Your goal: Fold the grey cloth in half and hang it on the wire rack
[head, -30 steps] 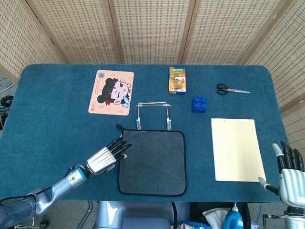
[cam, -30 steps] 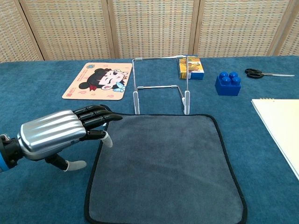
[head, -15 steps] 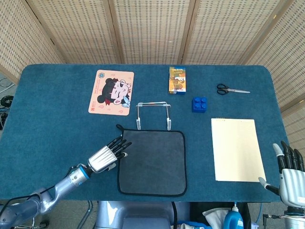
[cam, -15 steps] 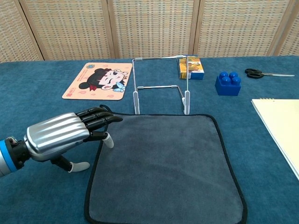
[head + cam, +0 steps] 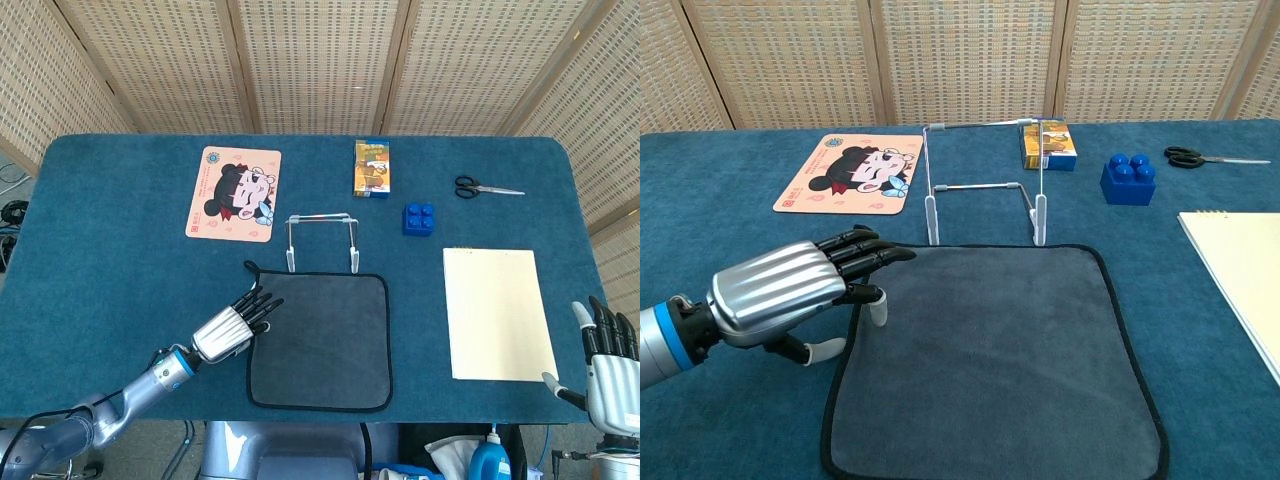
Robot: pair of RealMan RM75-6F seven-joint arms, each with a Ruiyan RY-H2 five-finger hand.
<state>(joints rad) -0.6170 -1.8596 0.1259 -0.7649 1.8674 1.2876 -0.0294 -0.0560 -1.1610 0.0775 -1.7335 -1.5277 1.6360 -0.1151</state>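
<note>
Grey cloth (image 5: 320,338) flat, just in front of wire rack (image 5: 321,240). Left robot hand (image 5: 233,325) at cloth's left edge, fingers extended, holding nothing. Right robot hand (image 5: 606,365) well right of cloth, fingers apart, empty.

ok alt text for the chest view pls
The robot's left hand rests with spread fingers at the left edge of a flat grey cloth on a blue table. A wire rack stands just behind the cloth.

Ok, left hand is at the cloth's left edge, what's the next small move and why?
Probably close the left hand's fingers to pinch the grey cloth's left edge. The cloth lies flat and unfolded in front of the wire rack, and the hand's fingers reach over that edge holding nothing. The right hand sits far off, near the table's corner.
</note>
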